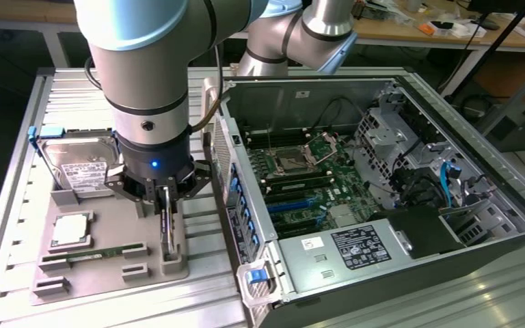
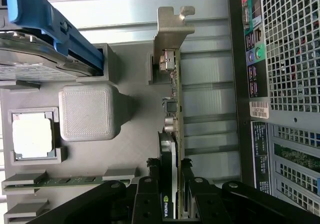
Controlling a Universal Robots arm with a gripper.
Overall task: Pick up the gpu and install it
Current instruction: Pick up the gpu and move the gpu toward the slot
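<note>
Found gripper (image 1: 167,208) closed on gpu (image 1: 167,240), one finger against each face of the card. Noted gpu standing upright on edge in its slot on the gray tray (image 1: 107,279), along the tray side nearest the open case (image 1: 317,92). Confirmed metal bracket (image 2: 170,31) at the card end away from the fingers. Logged drive (image 1: 80,167), processor (image 1: 69,231) and memory stick (image 1: 93,253) on the same tray, toward the exterior view's left of the gpu.

Dark green gpu (image 1: 166,229) (image 2: 173,109) with beige bracket (image 2: 172,31) stands on edge in a grey tray (image 1: 117,229) (image 2: 135,149).
</note>
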